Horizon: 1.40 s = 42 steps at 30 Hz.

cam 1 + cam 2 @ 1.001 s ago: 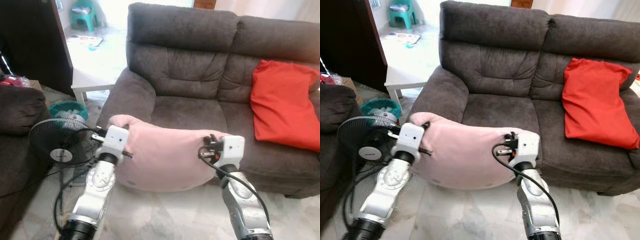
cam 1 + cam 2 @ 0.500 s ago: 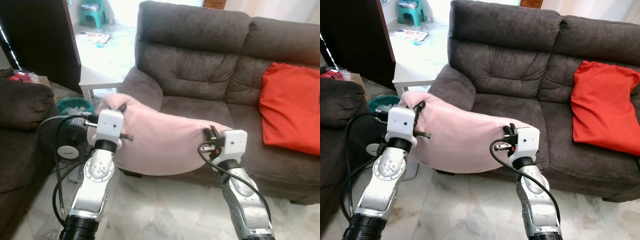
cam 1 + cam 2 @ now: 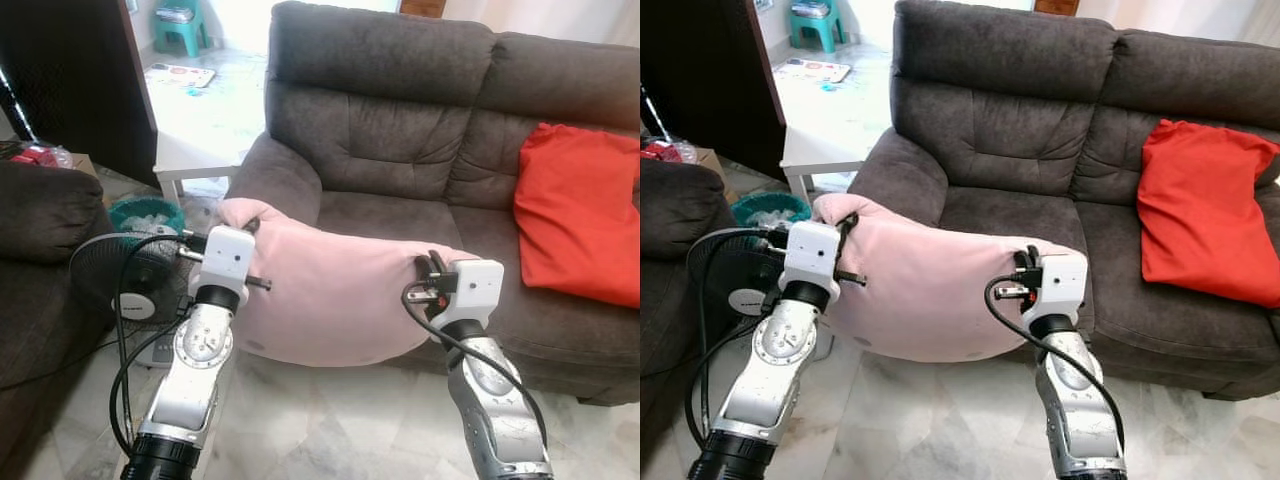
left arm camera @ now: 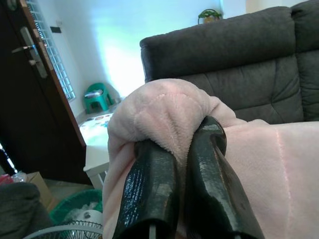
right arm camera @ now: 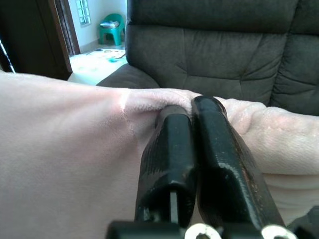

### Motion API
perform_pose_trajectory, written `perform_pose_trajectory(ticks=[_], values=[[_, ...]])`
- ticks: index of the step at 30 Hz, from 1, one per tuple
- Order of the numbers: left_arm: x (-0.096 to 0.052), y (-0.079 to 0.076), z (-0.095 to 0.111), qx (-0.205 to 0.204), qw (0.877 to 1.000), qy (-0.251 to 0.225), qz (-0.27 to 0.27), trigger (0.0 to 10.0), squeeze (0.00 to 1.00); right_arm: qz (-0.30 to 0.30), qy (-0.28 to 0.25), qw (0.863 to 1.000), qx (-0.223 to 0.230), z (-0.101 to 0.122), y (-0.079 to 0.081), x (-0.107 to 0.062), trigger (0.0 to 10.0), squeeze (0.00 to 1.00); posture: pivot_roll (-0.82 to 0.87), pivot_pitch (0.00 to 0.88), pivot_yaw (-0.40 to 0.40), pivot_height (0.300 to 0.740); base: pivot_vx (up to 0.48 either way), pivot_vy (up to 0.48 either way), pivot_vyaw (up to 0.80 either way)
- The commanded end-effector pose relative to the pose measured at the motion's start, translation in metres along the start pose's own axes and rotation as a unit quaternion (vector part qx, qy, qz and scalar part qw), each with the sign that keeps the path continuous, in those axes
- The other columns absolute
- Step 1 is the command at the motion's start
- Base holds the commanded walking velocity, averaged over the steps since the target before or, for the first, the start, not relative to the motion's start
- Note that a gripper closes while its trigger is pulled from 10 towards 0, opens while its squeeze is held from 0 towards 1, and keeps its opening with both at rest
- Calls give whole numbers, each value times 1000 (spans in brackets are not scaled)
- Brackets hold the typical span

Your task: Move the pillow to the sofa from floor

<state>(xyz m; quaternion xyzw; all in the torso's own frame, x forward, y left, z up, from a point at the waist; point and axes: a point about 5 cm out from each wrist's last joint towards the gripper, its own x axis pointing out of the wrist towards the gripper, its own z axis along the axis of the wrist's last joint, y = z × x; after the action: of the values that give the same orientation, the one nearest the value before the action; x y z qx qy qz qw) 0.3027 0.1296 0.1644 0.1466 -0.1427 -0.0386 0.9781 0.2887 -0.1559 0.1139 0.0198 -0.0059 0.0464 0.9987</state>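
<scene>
The pink pillow (image 3: 335,300) hangs off the floor, stretched between the two pincers and sagging in the middle, with its far edge touching or just overlapping the front edge of the sofa (image 3: 400,150) seat. The left pincer (image 4: 182,149) has its fingers pressed together on a bunched corner of the plush fabric; the right pincer (image 5: 192,117) pinches the opposite top edge the same way, a fold of cloth caught between its fingers.

Just beyond both pincers lies the bare seat cushion, and farther on the sofa's backrest. Off to the outer side of the right pincer, well apart, a red cushion (image 3: 575,220) leans on the other seat. Beside and below the left pincer stands a black fan (image 3: 125,285), with a green basket (image 3: 145,212) and a white tabletop (image 3: 195,165) behind it.

The step in hand looks like the carry, with the lift done. The next move probably calls for carrying both pincers forward together over the seat, keeping the pillow's belly above the cushion's front edge, then spreading the fingers to let go.
</scene>
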Motion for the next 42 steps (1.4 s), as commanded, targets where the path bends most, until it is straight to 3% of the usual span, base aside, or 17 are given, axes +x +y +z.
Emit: perform_pose_trajectory(ticks=[1,11,20,42], values=[[1,3,8,5,1000,-16,4,10000,0,-48,-25,999,-11,11,-20,1,10000,0,164,0,-59,740,0,0,0],[6,1,7,7,1000,-13,-21,10000,0,-70,-26,997,-11,9,-22,-7,10000,0,144,0,-23,740,0,0,0],[6,1,5,6,1000,-10,-21,10000,0,-65,-34,997,-7,13,-19,-2,10000,0,151,0,-31,740,0,0,0],[7,4,6,-4,1000,-13,-8,10000,0,-49,-46,998,3,18,-7,5,10000,0,165,0,-48,740,312,0,0]])
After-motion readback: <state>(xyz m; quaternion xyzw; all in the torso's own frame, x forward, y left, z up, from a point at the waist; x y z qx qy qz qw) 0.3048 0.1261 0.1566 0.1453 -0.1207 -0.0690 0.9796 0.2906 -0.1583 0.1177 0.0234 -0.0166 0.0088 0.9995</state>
